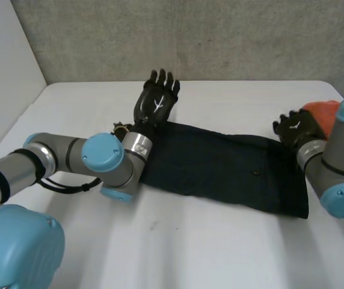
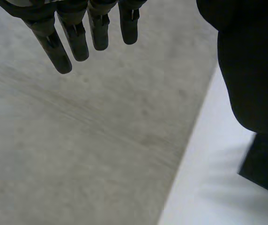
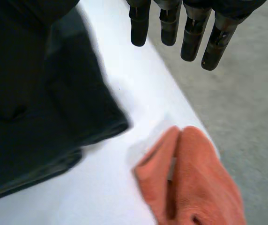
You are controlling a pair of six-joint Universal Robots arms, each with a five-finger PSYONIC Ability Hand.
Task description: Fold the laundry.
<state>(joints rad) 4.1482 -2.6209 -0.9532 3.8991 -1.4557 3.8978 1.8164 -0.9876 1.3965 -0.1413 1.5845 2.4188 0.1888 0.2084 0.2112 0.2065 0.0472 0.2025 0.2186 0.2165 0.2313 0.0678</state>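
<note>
A dark navy cloth garment (image 1: 226,168) is laid as a long flat band across the white table (image 1: 178,253), running from the middle of the far side toward the robot's right, and at its right end layers appear to be stacked, so a lengthwise fold is judged to be done. The left hand (image 1: 156,102) is held above the garment's left end, at the far corner, with its fingers (image 2: 73,42) straight and spread and nothing held in them. The right hand (image 1: 295,129) is placed at the opposite end, by the far corner; its fingers (image 3: 190,37) are seen straight, clear of the fabric, and nothing is grasped. A crumpled orange cloth (image 3: 195,183) lies near the garment's right end, parted from it by bare table, with a grey concrete wall (image 1: 220,36) behind. The step in hand is judged to be a re-grasp between folds. For the next move, both hands would need to be lowered onto the end corners, the fabric pinched through all layers, and one end carried over the other without the orange cloth being caught.
</note>
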